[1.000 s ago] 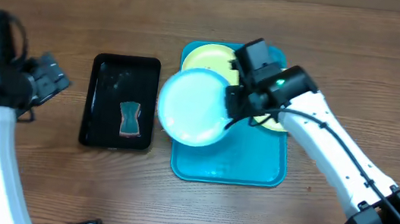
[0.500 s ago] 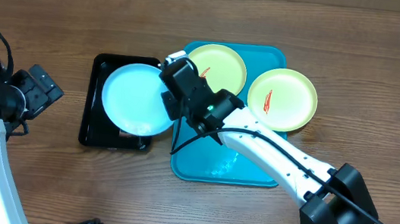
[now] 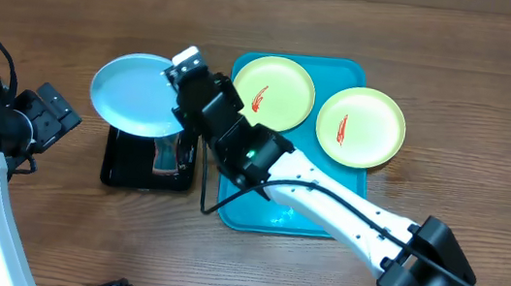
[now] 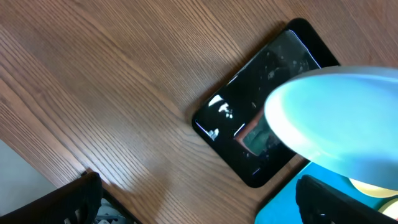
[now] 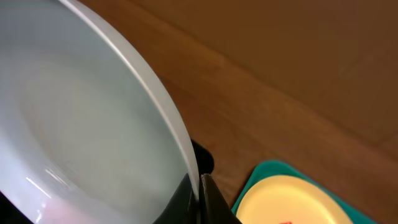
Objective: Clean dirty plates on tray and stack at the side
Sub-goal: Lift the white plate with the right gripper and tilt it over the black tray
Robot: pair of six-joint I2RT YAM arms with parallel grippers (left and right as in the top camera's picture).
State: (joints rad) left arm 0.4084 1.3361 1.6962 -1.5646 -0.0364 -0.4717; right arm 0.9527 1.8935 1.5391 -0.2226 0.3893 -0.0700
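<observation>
The right pincer (image 3: 178, 73) is shut tight on the rim of the blue plate (image 3: 133, 94). The plate hangs in the air over the far end of the black tray (image 3: 125, 171). Part of it sticks out past that tray's edge, on the side away from the turquoise tray (image 3: 296, 211). From the pincer, the plate lies out toward the left arm's side. It is round, so there is no long way to line up. It looks a bit tipped, and I see no red on its top.

The left pincer (image 3: 52, 110) has its jaws wide apart and holds nothing. It sits beside the black tray, on the bare wood side, near the plate.

I think the plate goes down next on the wood beside the black tray. The left arm is closer to that spot, but the right arm has the plate.

Two yellow plates (image 3: 273, 92) (image 3: 360, 127) lie past the black tray's other side, each with a red smear.

From above I see where everything is. The left wrist view shows the plate floating clear above the black tray. The right wrist view shows the fingers (image 5: 198, 196) pinching the rim, but not the wood below.
</observation>
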